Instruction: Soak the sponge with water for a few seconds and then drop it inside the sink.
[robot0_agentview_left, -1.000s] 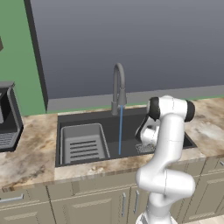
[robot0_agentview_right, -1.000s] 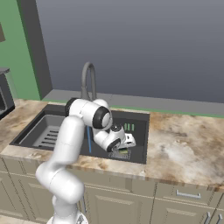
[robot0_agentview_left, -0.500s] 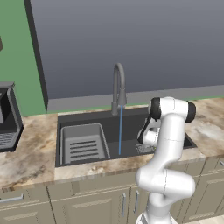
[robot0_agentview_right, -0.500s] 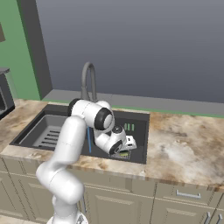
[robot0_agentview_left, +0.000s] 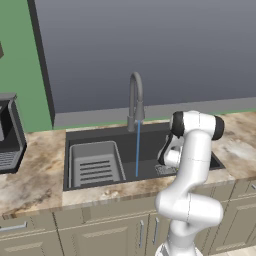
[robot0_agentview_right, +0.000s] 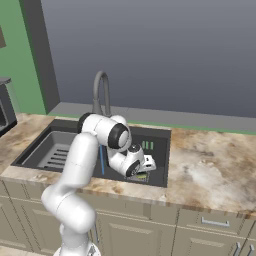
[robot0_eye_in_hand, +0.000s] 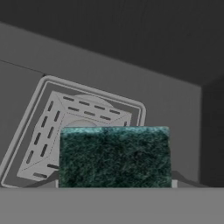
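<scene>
My gripper (robot0_agentview_right: 142, 173) is down in the right half of the dark sink (robot0_agentview_left: 100, 135), shut on the sponge (robot0_eye_in_hand: 114, 157). The sponge's dark green side faces the hand camera, and a sliver of its yellow shows below the hand (robot0_agentview_right: 141, 176). It hangs just above the square drain grate (robot0_eye_in_hand: 65, 127). The water (robot0_agentview_left: 138, 147) runs as a thin blue stream from the grey gooseneck faucet (robot0_agentview_left: 135, 100) to the basin floor, left of the hand and apart from the sponge. In the left base view my own forearm hides the gripper.
A grey slotted rack (robot0_agentview_left: 95, 165) fills the sink's left half. A dark coffee machine (robot0_agentview_left: 7, 135) stands on the marble counter at far left. Bare counter (robot0_agentview_right: 210, 170) stretches right of the sink. The sink's dark walls stand close around the hand.
The hand has sunk slightly lower into the basin with the sponge still in its grip. The water keeps running.
</scene>
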